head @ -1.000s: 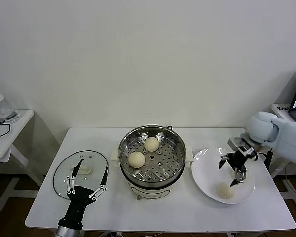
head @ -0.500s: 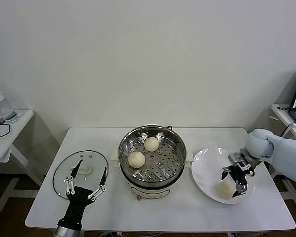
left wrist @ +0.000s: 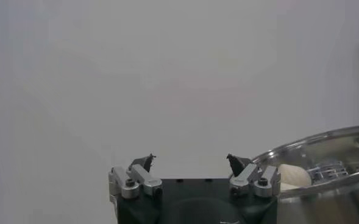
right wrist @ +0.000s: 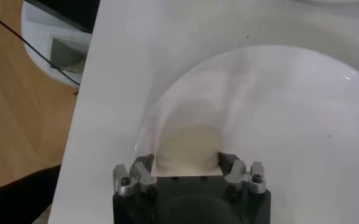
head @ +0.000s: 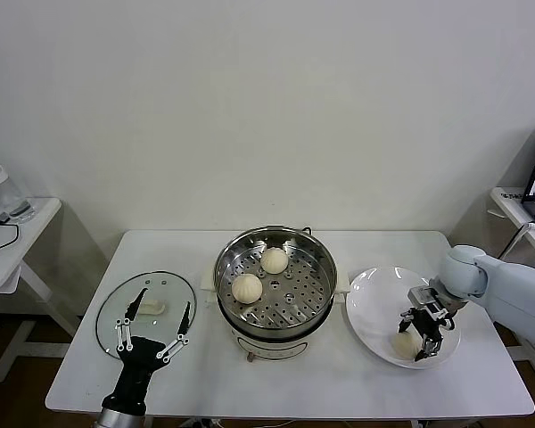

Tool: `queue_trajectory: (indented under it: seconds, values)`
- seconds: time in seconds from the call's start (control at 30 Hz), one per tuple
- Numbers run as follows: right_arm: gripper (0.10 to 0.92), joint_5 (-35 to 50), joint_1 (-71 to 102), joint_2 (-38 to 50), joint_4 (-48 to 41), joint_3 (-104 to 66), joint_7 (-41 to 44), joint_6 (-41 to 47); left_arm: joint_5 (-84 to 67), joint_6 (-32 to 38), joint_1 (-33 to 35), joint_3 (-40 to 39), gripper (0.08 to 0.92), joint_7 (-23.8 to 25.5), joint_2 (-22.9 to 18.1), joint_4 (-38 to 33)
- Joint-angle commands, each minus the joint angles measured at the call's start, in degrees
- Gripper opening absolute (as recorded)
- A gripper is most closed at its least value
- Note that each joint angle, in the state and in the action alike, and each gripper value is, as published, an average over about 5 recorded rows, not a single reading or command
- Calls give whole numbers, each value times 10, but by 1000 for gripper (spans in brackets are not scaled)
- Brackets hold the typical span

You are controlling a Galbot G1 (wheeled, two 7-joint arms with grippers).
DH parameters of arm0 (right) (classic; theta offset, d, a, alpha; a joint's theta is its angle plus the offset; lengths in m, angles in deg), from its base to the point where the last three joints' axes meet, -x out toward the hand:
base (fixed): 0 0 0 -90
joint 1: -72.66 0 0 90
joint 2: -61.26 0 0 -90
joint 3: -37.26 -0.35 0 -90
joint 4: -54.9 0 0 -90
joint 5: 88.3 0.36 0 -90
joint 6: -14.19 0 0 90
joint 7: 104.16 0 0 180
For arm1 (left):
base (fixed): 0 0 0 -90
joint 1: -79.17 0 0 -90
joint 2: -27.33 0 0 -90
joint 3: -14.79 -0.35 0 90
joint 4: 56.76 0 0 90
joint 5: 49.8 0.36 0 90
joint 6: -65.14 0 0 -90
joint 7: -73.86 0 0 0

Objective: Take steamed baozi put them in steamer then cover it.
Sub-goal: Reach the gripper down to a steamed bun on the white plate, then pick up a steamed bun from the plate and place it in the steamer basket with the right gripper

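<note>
Bun (head: 407, 342): likely soft, light, easily dented.
Hold: low on opposite sides.
Right gripper (head: 421, 333): fingers straddling bun, grip unconfirmed.
Left gripper (head: 152, 326): spread, idle.

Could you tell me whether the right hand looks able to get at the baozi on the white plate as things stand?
Probably yes: the right hand is already down around the baozi on the white plate, with nothing between them.

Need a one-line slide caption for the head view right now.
Right gripper closing around a baozi on the white plate; two baozi sit in the steamer.
</note>
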Motion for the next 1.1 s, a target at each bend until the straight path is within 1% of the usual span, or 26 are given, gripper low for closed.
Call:
queue_trajectory:
  seconds: [0.03, 0.27, 0.5, 0.67, 0.8, 0.93, 1.1]
  values:
    - [694, 4, -31, 3, 12, 5, -5, -1, 0, -1, -1, -3, 823, 0, 0, 0]
    - [677, 17, -127, 4, 29, 22, 13, -19, 0, -1, -2, -7, 823, 0, 1, -1]
    - [670, 58, -260, -22, 53, 80, 28, -54, -1, -2, -2, -9, 823, 0, 2, -4]
    - [668, 98, -402, -96, 65, 146, 36, -126, 0, -2, -2, -12, 823, 0, 2, -6]
    - [670, 110, -465, -172, 70, 175, 40, -192, 0, -1, 0, -11, 823, 0, 2, -9]
    - [669, 107, -473, -232, 92, 181, 30, -230, 0, 2, 2, -10, 823, -1, 1, -11]
    - [663, 69, -440, -266, 138, 180, 18, -259, 0, 5, 4, -14, 823, -1, 1, -12]
